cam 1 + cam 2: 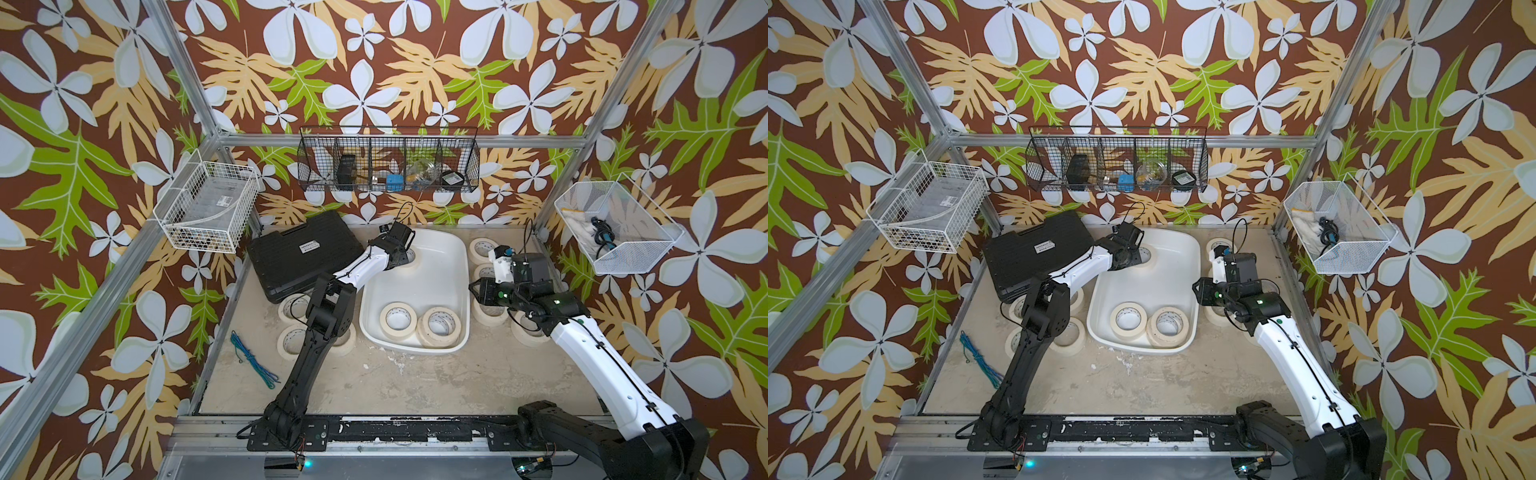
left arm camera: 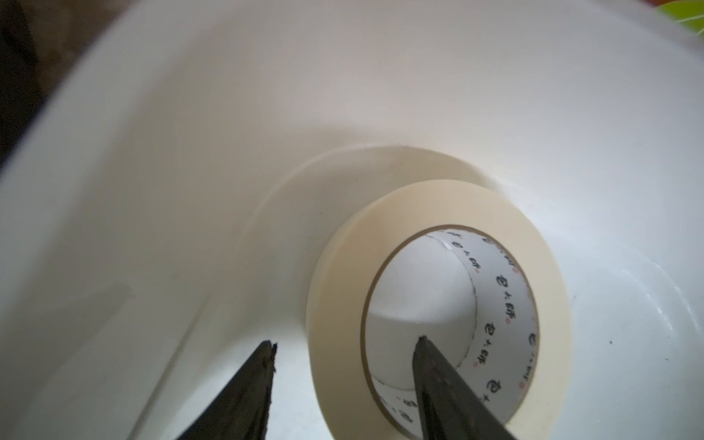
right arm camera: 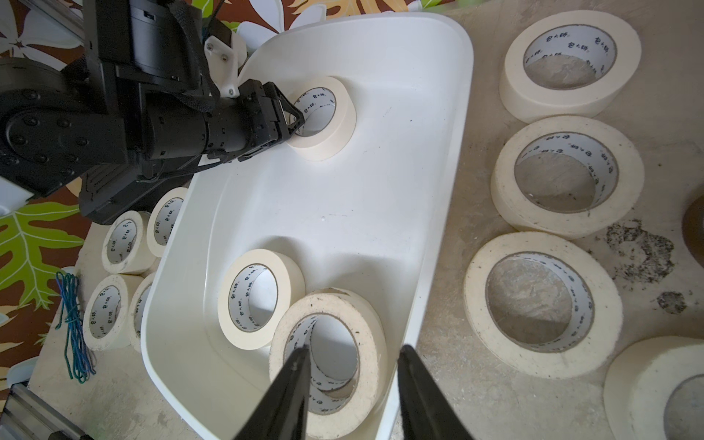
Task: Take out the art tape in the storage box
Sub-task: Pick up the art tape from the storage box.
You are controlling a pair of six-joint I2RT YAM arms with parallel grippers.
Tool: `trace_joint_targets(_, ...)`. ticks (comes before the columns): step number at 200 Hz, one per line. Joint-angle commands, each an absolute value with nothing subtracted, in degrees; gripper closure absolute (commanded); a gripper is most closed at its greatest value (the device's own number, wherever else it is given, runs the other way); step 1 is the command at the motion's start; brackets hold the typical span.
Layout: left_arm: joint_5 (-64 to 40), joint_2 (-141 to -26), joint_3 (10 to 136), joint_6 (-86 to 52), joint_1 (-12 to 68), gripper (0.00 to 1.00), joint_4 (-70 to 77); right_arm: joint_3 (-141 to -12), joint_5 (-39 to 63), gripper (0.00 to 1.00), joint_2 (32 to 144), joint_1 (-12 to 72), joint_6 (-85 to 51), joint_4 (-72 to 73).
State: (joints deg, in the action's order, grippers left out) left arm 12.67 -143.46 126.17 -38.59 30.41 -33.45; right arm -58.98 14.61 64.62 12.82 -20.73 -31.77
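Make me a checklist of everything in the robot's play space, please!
Surface: beige table, stained.
Job's things: storage box holds three art tape rolls; other rolls lie on the table either side.
Clutter: black case, blue-green cord.
Grippers: left gripper open, straddling the wall of the far roll; right gripper open, empty.
Cables: thin black cable loops at both wrists.
Surroundings: floral walls, three wire baskets.

You have the left gripper (image 1: 1134,256) down inside the storage box (image 1: 1169,270), at its far left corner, seemingly over one art tape roll (image 1: 1152,259). Two more rolls (image 1: 1114,322) lie side by side at the box's near end.
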Motion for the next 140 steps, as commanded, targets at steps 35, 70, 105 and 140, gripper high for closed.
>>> trace_joint_targets(35, 13.1, -144.1, 126.9, -37.6, 30.3, 0.48, -33.2, -59.5, 14.4, 0.58, 64.6, 12.9, -20.3, -31.6)
trace_joint_targets(70, 13.0, -144.2, 126.8, -37.0, 30.2, 0.54, -32.9, -59.9, 14.6, 0.58, 64.6, 12.9, -20.3, -31.6)
trace_joint_targets(105, 12.9, -142.6, 124.0, -37.0, 30.2, 0.62, -31.3, -60.2, 14.9, 0.58, 64.3, 12.9, -20.4, -31.6)
trace_joint_targets(140, 12.1, -141.0, 121.9, -37.1, 30.2, 0.74, -30.1, -59.7, 15.2, 0.58, 64.2, 12.9, -20.5, -31.6)
